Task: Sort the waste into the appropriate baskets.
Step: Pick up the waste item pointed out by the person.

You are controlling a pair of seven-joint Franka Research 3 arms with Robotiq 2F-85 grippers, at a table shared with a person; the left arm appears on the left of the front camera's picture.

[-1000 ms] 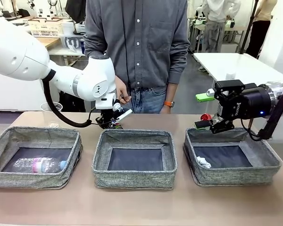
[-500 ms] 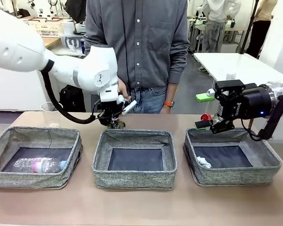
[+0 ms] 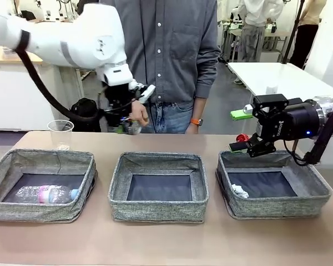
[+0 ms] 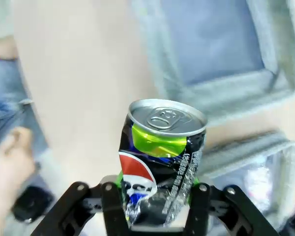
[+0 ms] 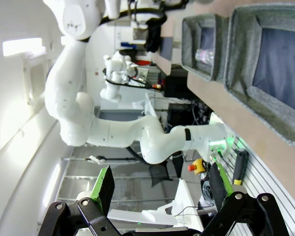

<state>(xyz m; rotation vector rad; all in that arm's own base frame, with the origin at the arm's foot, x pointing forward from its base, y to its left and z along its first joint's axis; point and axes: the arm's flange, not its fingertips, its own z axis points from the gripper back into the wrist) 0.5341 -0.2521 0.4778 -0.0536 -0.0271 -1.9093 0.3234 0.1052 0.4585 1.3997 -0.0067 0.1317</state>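
My left gripper (image 3: 126, 125) hangs high above the table, in front of the person's waist, and is shut on the crushed dark patterned can (image 3: 132, 128). In the left wrist view the can (image 4: 160, 152) stands upright between the fingers (image 4: 110, 201). The left basket (image 3: 41, 162) holds the clear bottle (image 3: 47, 194) with the pink label. The middle basket (image 3: 158, 211) holds nothing. A white paper wad (image 3: 240, 191) lies in the right basket (image 3: 277, 208). My right gripper (image 3: 248, 146) is open over that basket's far left corner, with a red can (image 3: 242, 137) just behind it. A clear cup (image 3: 60, 133) stands at the far left.
The person stands at the far edge, one hand (image 3: 139, 112) close to my left gripper. In the right wrist view the open fingers (image 5: 104, 189) frame the room, with two baskets (image 5: 265, 93) to the upper right. The table's front strip (image 3: 166, 244) is bare.
The left arm has risen with the can from just above the table behind the middle basket to waist height in front of the person. The right arm has not moved.
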